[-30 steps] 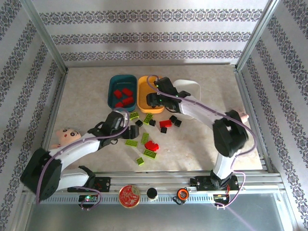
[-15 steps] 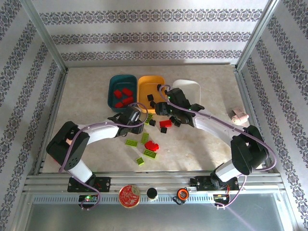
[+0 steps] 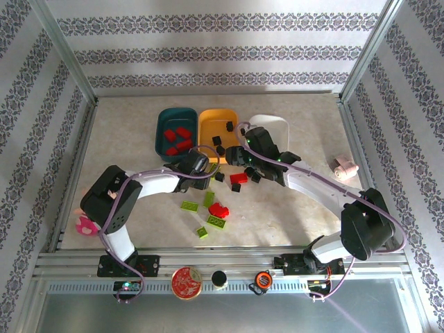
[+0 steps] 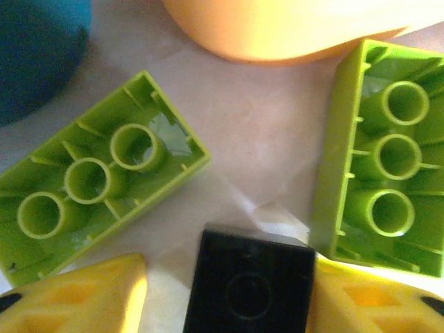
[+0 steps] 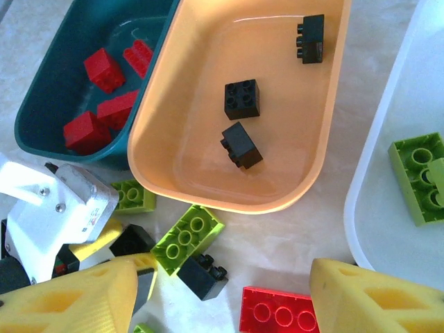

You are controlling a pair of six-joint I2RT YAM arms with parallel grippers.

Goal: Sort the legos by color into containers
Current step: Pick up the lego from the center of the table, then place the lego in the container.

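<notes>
While my left pincer (image 4: 229,281) is closing around a small black plastic brick (image 4: 250,288), lime green oblong bricks (image 4: 104,187) lie at ten and two o'clock. My right pincer (image 5: 222,277) hangs unclenched.

I see the table (image 3: 298,208), a beige surface with a marble pattern. At its far middle stand the teal tray (image 3: 177,111), the orange tray (image 3: 216,113) and the white tray (image 3: 277,125), side by side. In front of them lie loose lime green legos (image 3: 189,205), red legos (image 3: 219,210) and black legos (image 3: 236,187). A pink-and-white roll (image 3: 343,166) lies near the right edge, and a pink toy (image 3: 86,225) near the left edge.
</notes>
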